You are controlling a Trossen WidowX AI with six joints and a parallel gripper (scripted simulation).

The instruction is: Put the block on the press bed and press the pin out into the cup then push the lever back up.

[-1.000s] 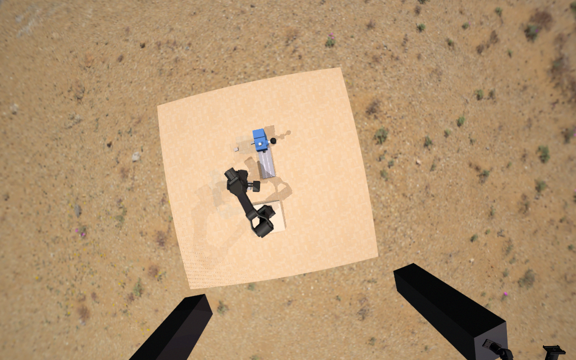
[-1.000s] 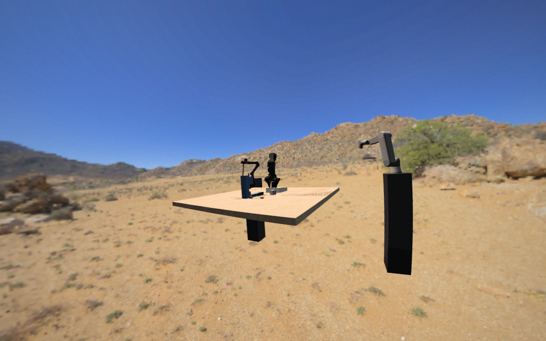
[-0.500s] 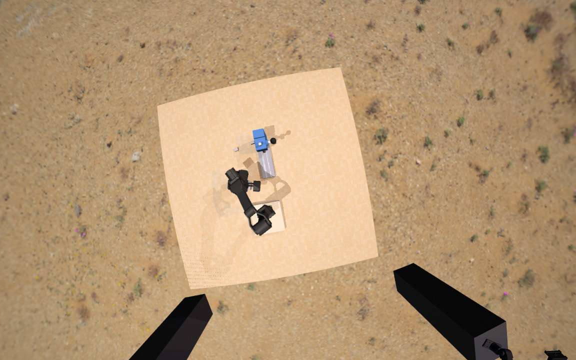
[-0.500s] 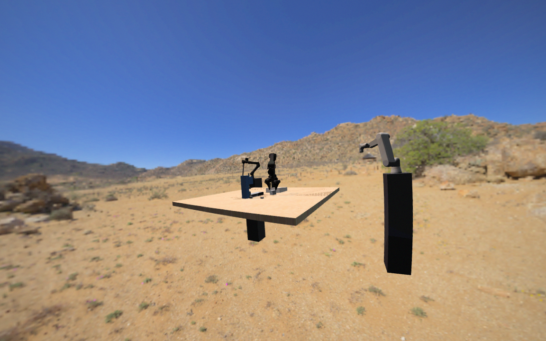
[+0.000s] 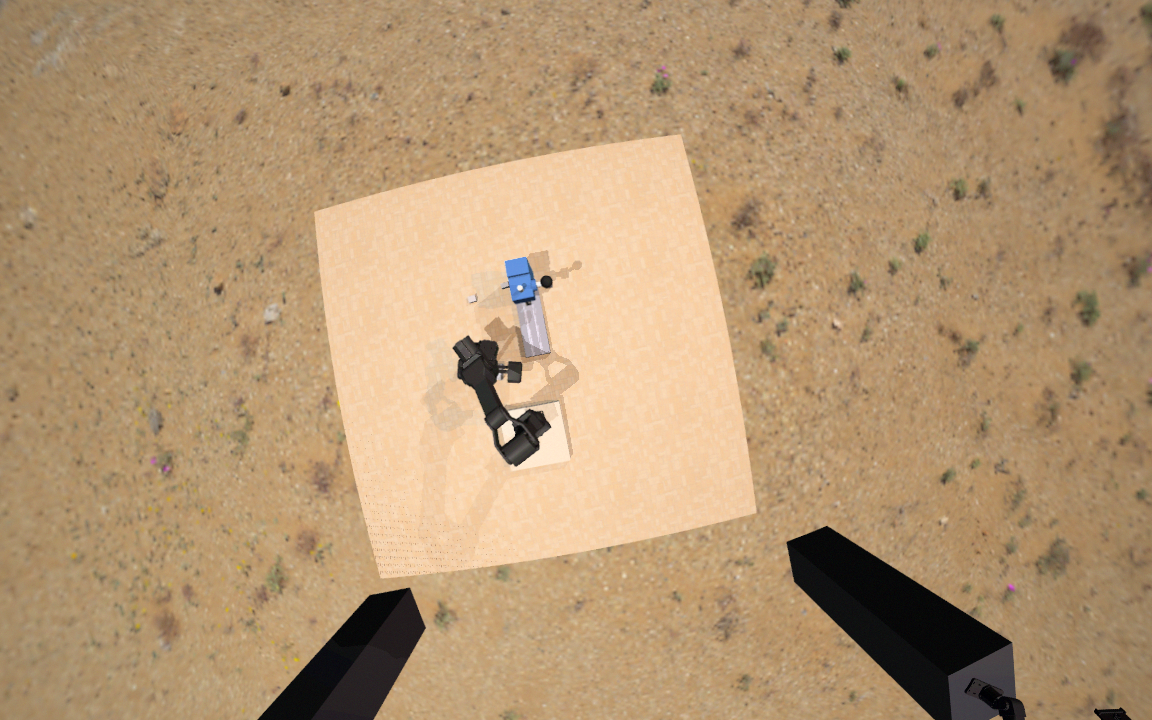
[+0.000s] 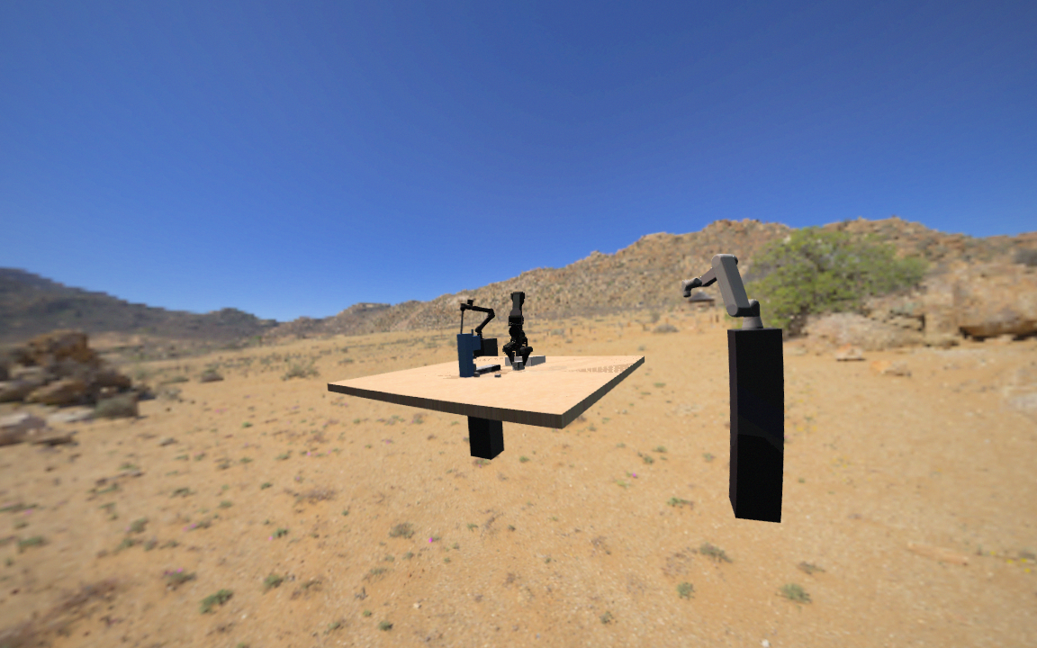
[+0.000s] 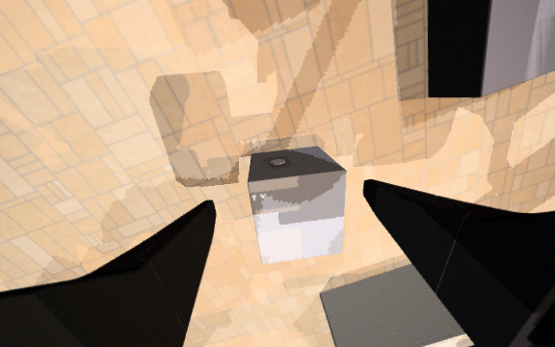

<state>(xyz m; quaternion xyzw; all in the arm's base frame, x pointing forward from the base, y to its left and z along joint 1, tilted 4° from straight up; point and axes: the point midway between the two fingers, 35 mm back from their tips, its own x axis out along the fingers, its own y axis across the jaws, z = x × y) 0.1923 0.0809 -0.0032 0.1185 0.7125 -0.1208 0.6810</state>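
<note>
Evidently the pickup is in hand, the pincer [image 5: 502, 362] [image 6: 518, 360] [image 7: 290, 196] spread and empty above the block [image 7: 298, 212], which sits apart from the press bed [image 5: 533, 331] [image 6: 488, 369] [image 7: 523, 48], so it should next descend evenly and close.

From where I operate, I can read no text, label, brand, number or sign in any of the three views. At this scale, if the square, pale wood-look table [image 5: 634, 358] [image 6: 426, 386] [image 7: 114, 96] or the blue, boxy press [image 5: 518, 268] [image 6: 465, 355] carries any small marking, I can't make it out.
</note>
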